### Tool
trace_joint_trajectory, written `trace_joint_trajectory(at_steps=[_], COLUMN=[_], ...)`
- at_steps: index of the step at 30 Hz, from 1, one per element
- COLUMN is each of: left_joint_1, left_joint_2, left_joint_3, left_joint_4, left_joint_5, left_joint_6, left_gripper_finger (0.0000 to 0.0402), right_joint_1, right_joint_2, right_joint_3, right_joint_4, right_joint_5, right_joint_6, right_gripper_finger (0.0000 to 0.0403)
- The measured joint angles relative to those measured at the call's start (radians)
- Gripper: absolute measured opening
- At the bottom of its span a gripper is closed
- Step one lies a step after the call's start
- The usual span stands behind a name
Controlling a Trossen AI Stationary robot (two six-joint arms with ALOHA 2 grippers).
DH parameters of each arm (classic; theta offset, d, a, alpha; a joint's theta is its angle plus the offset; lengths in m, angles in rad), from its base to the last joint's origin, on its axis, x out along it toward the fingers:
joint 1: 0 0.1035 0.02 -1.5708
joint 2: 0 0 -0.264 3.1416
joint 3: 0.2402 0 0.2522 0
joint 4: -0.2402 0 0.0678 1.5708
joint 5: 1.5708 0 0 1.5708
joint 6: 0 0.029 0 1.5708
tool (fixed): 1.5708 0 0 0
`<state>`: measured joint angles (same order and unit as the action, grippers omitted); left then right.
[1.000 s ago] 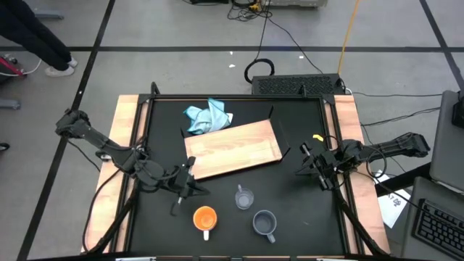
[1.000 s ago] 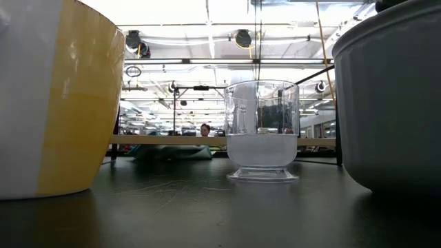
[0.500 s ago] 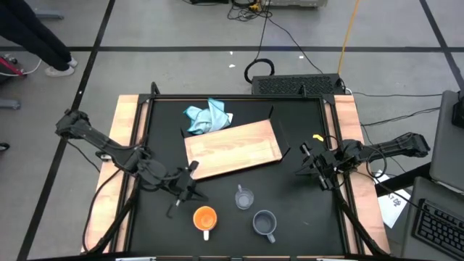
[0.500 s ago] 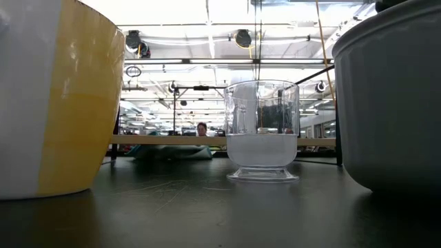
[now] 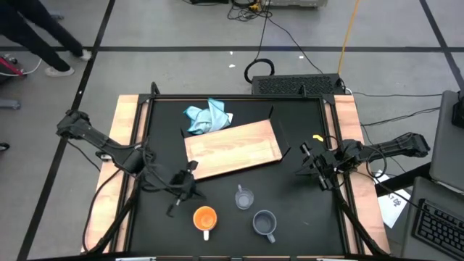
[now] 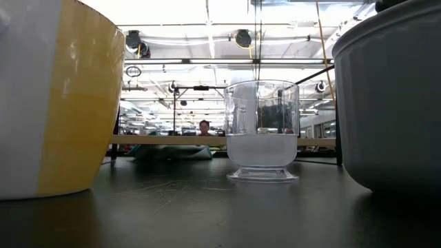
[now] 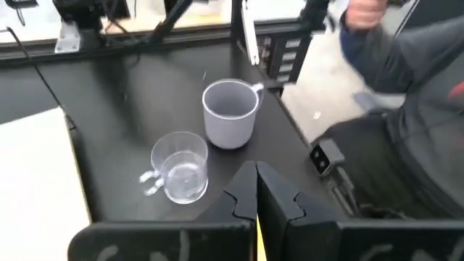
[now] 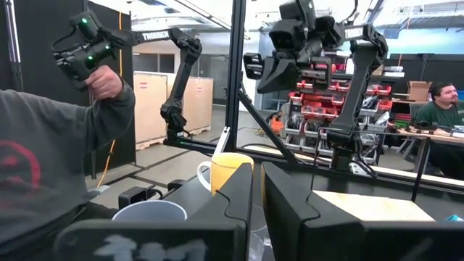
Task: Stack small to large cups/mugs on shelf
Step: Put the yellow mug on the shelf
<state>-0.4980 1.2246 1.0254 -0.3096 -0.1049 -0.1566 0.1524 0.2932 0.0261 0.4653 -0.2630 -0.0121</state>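
Note:
In the high view the orange mug (image 5: 205, 217), the clear glass cup (image 5: 244, 197) and the grey-blue mug (image 5: 264, 222) stand upright on their bases on the black table, near its near edge. The wooden shelf board (image 5: 233, 148) lies flat behind them. My left gripper (image 5: 190, 183) hovers left of the orange mug, shut and empty; its wrist view shows the glass cup (image 7: 181, 167) and the grey-blue mug (image 7: 230, 112) ahead. My right gripper (image 5: 308, 164) waits at the table's right side, its fingers a narrow gap apart (image 8: 257, 196).
A crumpled light-blue cloth (image 5: 209, 116) lies at the board's far left corner. A black frame rims the table (image 5: 145, 130). In the right wrist view a person (image 8: 51, 159) holding control handles stands close by, and another person (image 8: 438, 101) sits farther off.
My left arm has crept a little toward the table's left. The cups and the board have not moved.

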Motion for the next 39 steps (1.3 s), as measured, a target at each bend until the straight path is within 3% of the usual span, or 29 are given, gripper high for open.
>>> trace_joint_trajectory(at_steps=[7, 14, 20, 39], left_joint_1=[-0.001, -0.002, 0.001, 0.018], left_joint_2=[0.126, 0.283, 0.383, 0.435], left_joint_3=[0.211, 0.353, 0.431, 0.458], left_joint_4=[-0.27, -0.417, -0.51, -0.607], left_joint_5=[-0.007, 0.115, 0.139, 0.149], left_joint_6=[0.002, -0.009, -0.05, -0.117], left_gripper_finger=[0.0, 0.0, 0.0, 0.0016], right_joint_1=[0.0, 0.0, 0.0, 0.0], right_joint_2=[0.0, 0.0, 0.0, 0.0], right_joint_3=[0.0, 0.0, 0.0, 0.0], right_joint_4=[-0.008, -0.024, -0.031, -0.032], right_joint_5=[0.0, 0.0, 0.0, 0.0], right_joint_6=[0.0, 0.0, 0.0, 0.008], right_gripper_finger=[0.0025, 0.0025, 0.0025, 0.0025])
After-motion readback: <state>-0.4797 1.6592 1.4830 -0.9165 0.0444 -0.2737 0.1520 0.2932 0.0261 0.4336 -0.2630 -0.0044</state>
